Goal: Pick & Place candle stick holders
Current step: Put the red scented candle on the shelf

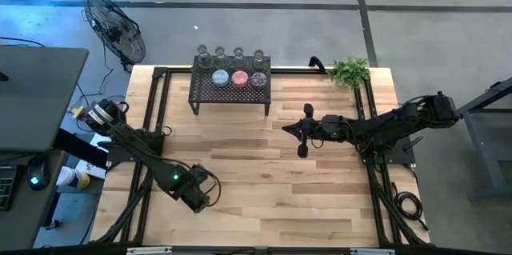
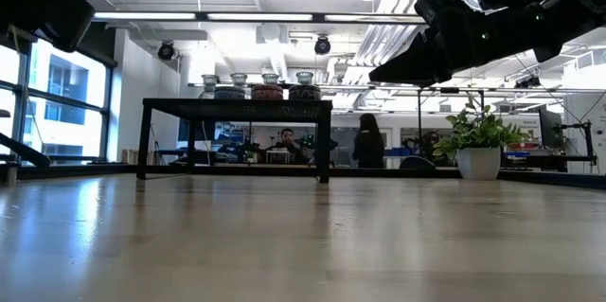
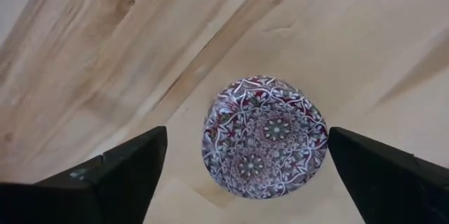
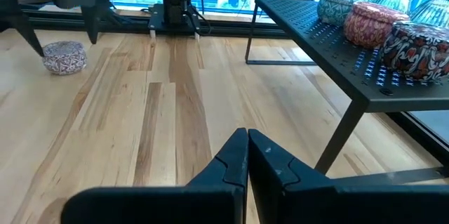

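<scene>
the left gripper [image 3: 245, 175] hangs spread wide over a mosaic-patterned candle holder [image 3: 265, 136] on the near-left tabletop [image 1: 264, 183], well apart from the black mesh rack [image 1: 230, 85]. it should descend centred, then squeeze gently. the right gripper [image 4: 247, 155] waits clenched, empty.

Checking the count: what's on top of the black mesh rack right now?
The black mesh rack holds seven candle stick holders: four clear-greenish along the back edge, three patterned in front. In the high view nothing shows under it, but the mesh hides much of that.
</scene>
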### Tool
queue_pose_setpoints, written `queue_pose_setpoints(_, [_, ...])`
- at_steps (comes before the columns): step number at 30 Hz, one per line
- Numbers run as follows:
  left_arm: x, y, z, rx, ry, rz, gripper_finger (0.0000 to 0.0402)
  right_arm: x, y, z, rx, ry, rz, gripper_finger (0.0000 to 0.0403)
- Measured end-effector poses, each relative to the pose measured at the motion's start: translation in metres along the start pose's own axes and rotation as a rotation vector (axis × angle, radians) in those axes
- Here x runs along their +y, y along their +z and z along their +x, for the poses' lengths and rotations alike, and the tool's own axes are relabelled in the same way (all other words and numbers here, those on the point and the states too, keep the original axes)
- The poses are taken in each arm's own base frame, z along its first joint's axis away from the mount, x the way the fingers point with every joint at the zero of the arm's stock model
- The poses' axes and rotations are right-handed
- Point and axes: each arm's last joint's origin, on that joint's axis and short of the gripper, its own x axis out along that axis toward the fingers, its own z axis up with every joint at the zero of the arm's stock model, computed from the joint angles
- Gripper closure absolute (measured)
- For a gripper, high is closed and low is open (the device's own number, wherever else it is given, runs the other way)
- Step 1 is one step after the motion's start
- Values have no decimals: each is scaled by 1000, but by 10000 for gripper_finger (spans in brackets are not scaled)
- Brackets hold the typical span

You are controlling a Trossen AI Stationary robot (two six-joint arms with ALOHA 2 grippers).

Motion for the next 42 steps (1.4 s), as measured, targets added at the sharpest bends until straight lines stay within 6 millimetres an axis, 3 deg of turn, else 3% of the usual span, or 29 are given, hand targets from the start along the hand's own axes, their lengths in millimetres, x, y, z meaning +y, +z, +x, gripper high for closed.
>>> queue_pose_setpoints(16, [-10,-1,33,63,66,1,21,0,0,0,-2,0,0,401])
queue_pose_setpoints(19, [-11,-2,36,69,69,2,40,0,0,0,-2,0,0,401])
queue_pose_setpoints(24, [-14,-1,35,55,45,56,109,0,0,0,-2,0,0,401])
queue_pose_setpoints(28, [-15,4,32,60,52,100,115,0,0,0,-2,0,0,402])
queue_pose_setpoints(34, [-11,24,3,22,58,172,115,0,0,0,-2,0,0,401])
queue_pose_setpoints(38, [4,47,-30,-29,65,219,115,0,0,0,-1,1,0,402])
queue_pose_setpoints(42, [32,73,-70,-73,52,201,115,0,0,0,3,1,-1,401])
